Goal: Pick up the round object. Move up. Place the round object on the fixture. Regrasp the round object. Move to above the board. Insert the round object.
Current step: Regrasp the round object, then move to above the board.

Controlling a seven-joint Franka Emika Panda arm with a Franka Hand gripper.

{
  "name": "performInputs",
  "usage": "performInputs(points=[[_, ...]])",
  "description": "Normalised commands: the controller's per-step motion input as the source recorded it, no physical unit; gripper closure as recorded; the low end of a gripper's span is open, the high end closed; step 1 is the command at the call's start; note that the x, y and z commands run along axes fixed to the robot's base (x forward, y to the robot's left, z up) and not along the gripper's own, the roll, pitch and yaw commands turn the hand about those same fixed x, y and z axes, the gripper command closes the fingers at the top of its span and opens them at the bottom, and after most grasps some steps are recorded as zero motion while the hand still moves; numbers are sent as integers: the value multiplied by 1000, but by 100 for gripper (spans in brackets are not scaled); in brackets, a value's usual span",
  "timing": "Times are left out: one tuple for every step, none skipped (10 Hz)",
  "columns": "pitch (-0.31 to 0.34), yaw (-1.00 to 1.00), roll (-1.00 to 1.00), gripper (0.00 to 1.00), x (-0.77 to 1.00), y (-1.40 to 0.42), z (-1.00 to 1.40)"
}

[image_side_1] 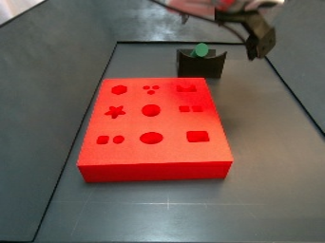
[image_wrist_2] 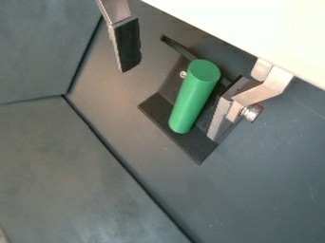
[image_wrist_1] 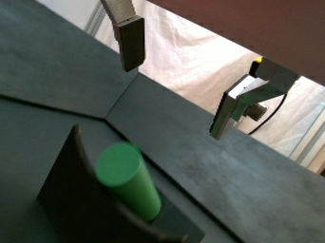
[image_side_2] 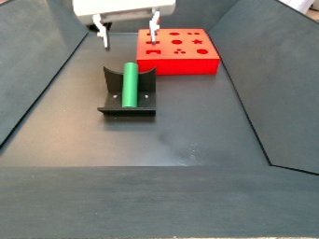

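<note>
Wrist views both show the green round peg (image_wrist_2: 193, 97) leaning at a slant in the notch of the dark fixture (image_wrist_2: 162, 106), apart from both fingers. The pincer (image_wrist_2: 178, 81) hangs above it, spread wide and holding nothing; one dark-padded finger (image_wrist_2: 127, 43) stands to one side of the peg, the opposite plate to the other. In a side view the peg (image_side_2: 129, 83) has its long axis along the fixture (image_side_2: 126, 105), pointing away from that camera toward the red board (image_side_2: 180, 49), and the fingers straddle that axis above the far end. Judgement: regrasp pending; a straight descent should close across the peg's width, not its length.
</note>
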Motion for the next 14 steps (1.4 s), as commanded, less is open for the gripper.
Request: performInputs(points=[[-91,87,71,0,96,49,-1000],[-97,62,75,0,103,45,-1000],[-100,26,77,0,113,35,-1000],[-88,1,76,0,100,24,-799],[-77,-15,75,0,86,17,-650],[-66,-22,74,0,81,12,-547],[-43,-29,73,0,74,9,-351],[-27,-31,66,0,70,7,-212],[0,0,0,100,0,0,0],[-10,-70,-220,100,133,-82,1000],[0,-72,-217,100,129,-82,1000],[35,-67,-193,100,118,-75,1000],[63,-49,-146,100,109,-72,1000],[74,-39,-122,100,105,-71,1000]])
